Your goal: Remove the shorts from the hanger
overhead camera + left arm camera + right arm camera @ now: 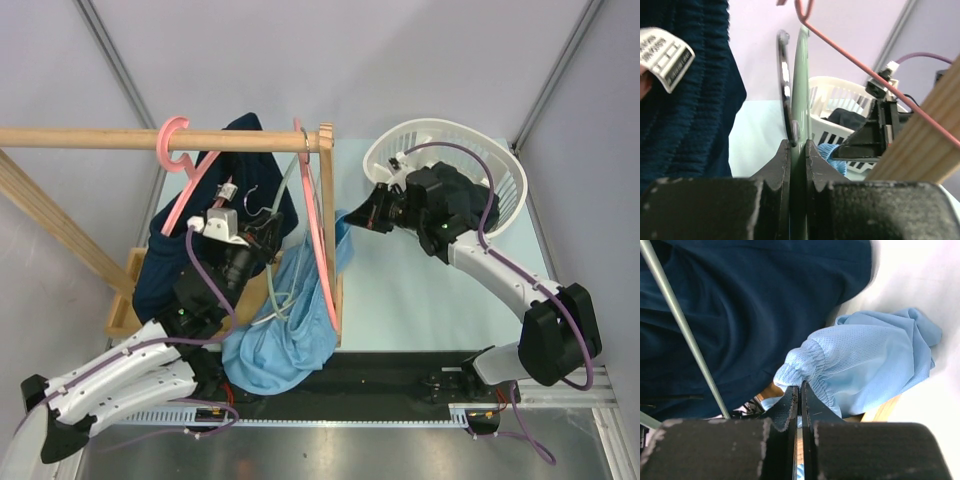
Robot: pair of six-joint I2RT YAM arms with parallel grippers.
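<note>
Looking down from above, the light blue shorts (285,330) spill low below the wooden rail (80,138), beside navy shorts (160,260) that hang under a pink hanger (185,190). Both grippers' fingertips can be seen in that view. Only the left wrist view shows the left gripper (798,145) clenched on the thin edge of a pale green hanger (801,75), with a white label (665,57) on the navy cloth alongside. Only the right wrist view shows the right gripper (800,386) pinched tight on the blue shorts' elastic waistband. Whether those shorts hang on the green hanger cannot be made out. A white laundry basket (500,165) holds something dark, mostly hidden behind the right arm.
</note>
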